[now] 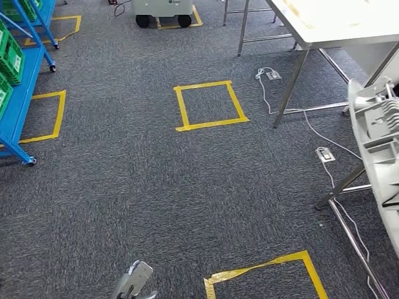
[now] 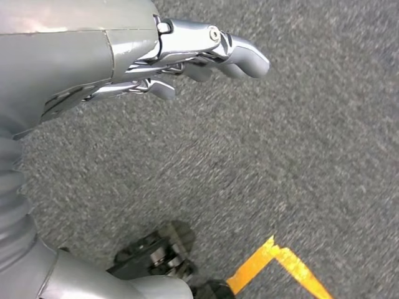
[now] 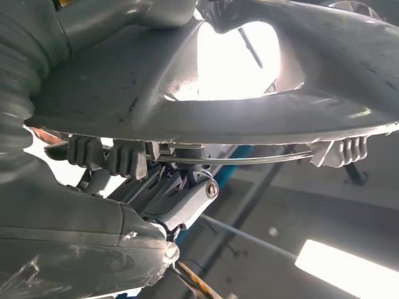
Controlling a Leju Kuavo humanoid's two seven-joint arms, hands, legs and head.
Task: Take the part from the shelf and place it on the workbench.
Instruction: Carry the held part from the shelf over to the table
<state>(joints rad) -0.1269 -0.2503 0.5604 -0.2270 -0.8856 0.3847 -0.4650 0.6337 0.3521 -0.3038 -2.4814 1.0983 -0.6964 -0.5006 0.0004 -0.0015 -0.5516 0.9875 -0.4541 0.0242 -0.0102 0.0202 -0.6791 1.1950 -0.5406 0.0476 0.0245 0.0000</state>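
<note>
right hand (image 3: 155, 205) gripped the large pale grey moulded plastic part (image 1: 378, 149) from beneath, left hand (image 2: 188, 56) hung open and empty; the long overhang beyond the fingers risked tipping or striking the white metal-legged workbench (image 1: 338, 25).

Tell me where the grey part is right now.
The grey part is at the right edge of the head view, held by the right hand, beside the white workbench and above its metal legs.

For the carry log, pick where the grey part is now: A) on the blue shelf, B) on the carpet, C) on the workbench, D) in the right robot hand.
D: the grey part lies against the right robot hand, clear of the workbench.
</note>
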